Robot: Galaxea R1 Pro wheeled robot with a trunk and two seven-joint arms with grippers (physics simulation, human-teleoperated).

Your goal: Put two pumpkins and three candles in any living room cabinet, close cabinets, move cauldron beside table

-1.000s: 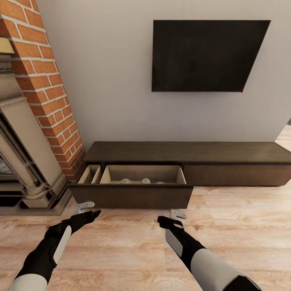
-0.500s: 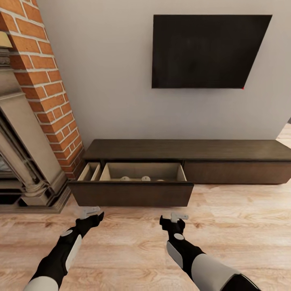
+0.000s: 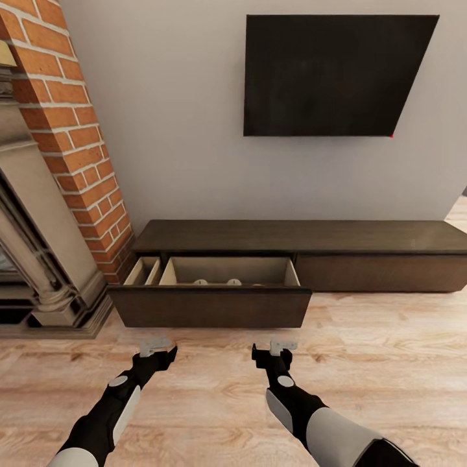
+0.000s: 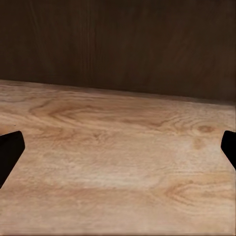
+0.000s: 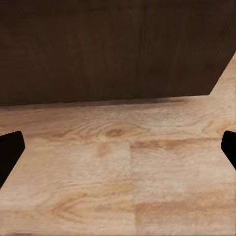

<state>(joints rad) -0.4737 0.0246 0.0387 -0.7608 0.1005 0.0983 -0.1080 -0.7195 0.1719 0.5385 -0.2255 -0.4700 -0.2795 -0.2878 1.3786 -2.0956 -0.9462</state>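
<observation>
head view: cabinet (image 3: 305, 237) against the wall, its drawer (image 3: 211, 308) pulled out, pale candles (image 3: 217, 283) low inside; left gripper (image 3: 157, 349) and right gripper (image 3: 274, 351) near its front, jaw state unreadable here.
left wrist view: fingertips (image 4: 10, 152) spread wide, nothing held.
right wrist view: fingertips (image 5: 10, 152) likewise apart (empty).
risk: an uneven two-handed push could skew and jam the drawer.

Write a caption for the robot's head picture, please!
Both open grippers face the cabinet's pulled-out drawer.
</observation>
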